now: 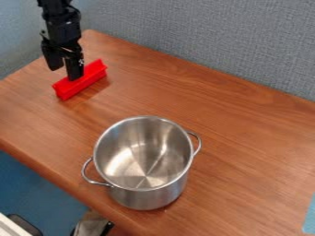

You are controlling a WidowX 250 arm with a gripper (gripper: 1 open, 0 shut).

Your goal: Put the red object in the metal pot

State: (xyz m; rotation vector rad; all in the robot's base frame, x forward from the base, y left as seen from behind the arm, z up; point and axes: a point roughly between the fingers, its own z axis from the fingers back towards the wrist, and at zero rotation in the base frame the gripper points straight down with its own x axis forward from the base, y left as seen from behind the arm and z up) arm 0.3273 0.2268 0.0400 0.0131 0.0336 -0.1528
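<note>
One view only. Gripper (65,65) hangs pointing down over the middle of the red bar (80,81), jaws wide, nothing held yet; contact w/ the bar probably none, hard to tell. Risk: an off-centre pinch could tip or skid the bar.

Bar: long, narrow, bright red, flat on tabletop (197,92), well apart from the empty steel pot (144,161).

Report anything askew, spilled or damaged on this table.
Nothing stands out. The metal pot stands upright and empty, undented. The red object lies flat on the wooden table near its far left corner, intact. The open claw is down at the object's middle. No spills are visible.
</note>
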